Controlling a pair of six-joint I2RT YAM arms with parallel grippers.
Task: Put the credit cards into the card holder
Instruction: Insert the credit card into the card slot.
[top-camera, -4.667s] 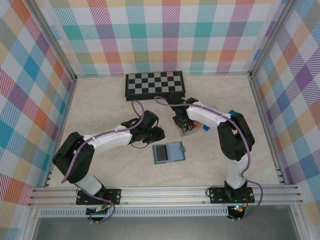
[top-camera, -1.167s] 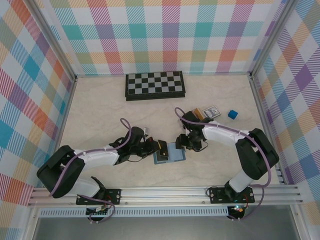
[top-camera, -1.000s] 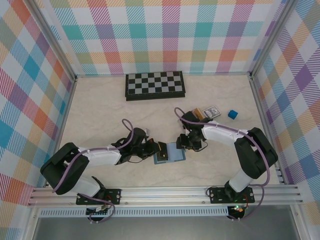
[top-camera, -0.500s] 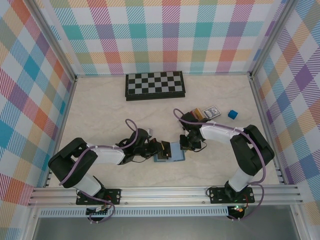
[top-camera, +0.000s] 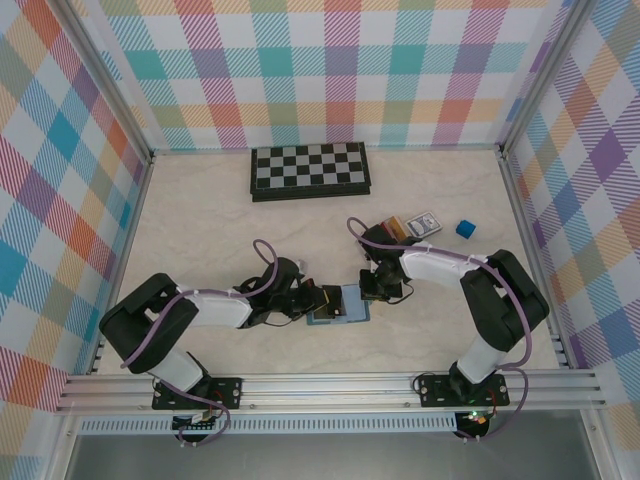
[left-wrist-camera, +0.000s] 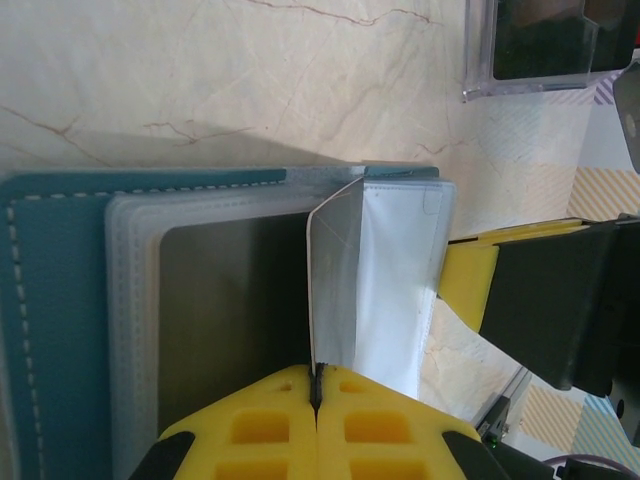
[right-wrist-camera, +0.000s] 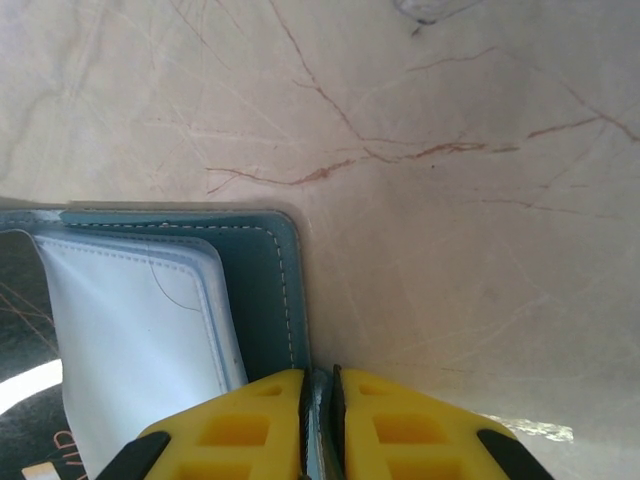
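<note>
The marbled table (top-camera: 200, 220) took up most of the overhead view, with a checkerboard (top-camera: 310, 172) lying flat at its upper centre. Just below the middle of that frame the teal card holder (top-camera: 348, 306) lay open on the table, and the two arms reached in on it from either side. The left gripper (left-wrist-camera: 316, 385), at the bottom of its wrist view, had its yellow fingers pressed together on a thin credit card (left-wrist-camera: 335, 270). The card stood on edge over the holder's clear pockets, its face reading grey there. The right gripper (right-wrist-camera: 318, 385) was clamped on the holder's stitched teal edge, low in its own wrist view. A white pocket leaf (right-wrist-camera: 140, 340) spread to the left of it. Up and to the right of the holder in the overhead view sat a small clear box (top-camera: 398, 228). A patterned card (top-camera: 424, 222) lay just beside it, and a little blue cube (top-camera: 465, 228) further right.
</note>
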